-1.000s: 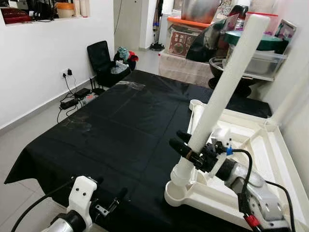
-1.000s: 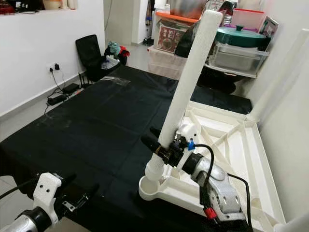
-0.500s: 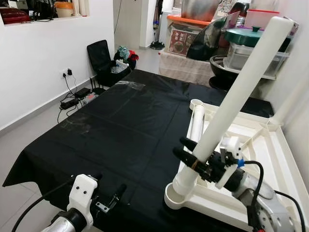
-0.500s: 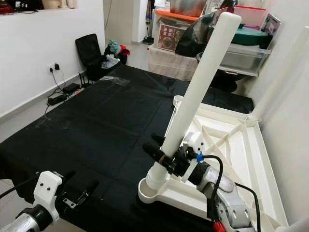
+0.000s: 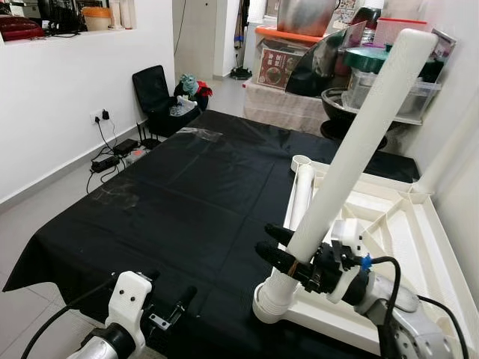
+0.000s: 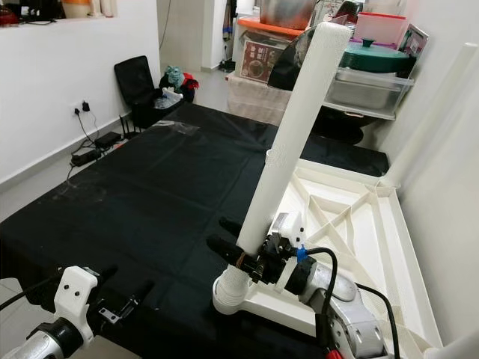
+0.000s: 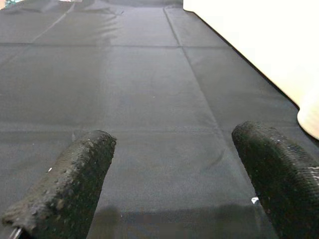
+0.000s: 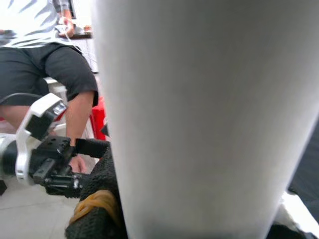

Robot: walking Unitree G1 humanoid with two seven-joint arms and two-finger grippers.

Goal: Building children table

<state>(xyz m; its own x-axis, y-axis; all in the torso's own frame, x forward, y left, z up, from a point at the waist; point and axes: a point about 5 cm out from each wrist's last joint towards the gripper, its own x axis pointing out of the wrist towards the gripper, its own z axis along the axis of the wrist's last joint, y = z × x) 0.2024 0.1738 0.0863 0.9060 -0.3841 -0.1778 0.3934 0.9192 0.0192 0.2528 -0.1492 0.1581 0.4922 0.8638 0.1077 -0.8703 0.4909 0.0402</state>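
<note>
A long white table leg (image 5: 359, 142) stands tilted, its ribbed lower end in the round corner socket (image 5: 263, 312) of the upside-down white tabletop (image 5: 419, 247). My right gripper (image 5: 266, 239) is shut on the leg just above the socket; the right wrist view has the leg (image 8: 209, 114) close up. Another white leg (image 5: 302, 191) lies along the tabletop's left rim. A further leg (image 6: 434, 112) rises at the far right corner. My left gripper (image 5: 171, 286) hangs low at the cloth's front edge, its fingers (image 7: 75, 184) open over bare black cloth.
A black cloth (image 5: 187, 187) covers the work surface. Storage boxes and pots (image 5: 299, 52) crowd the back. A black chair (image 5: 153, 90) and cables (image 5: 112, 153) stand by the white wall on the left. A seated person (image 8: 50, 59) is behind me.
The leg's upper end has swung slightly back to the left and my right gripper has shifted left with it. Its lower end stays at the socket. The left arm has not moved.
</note>
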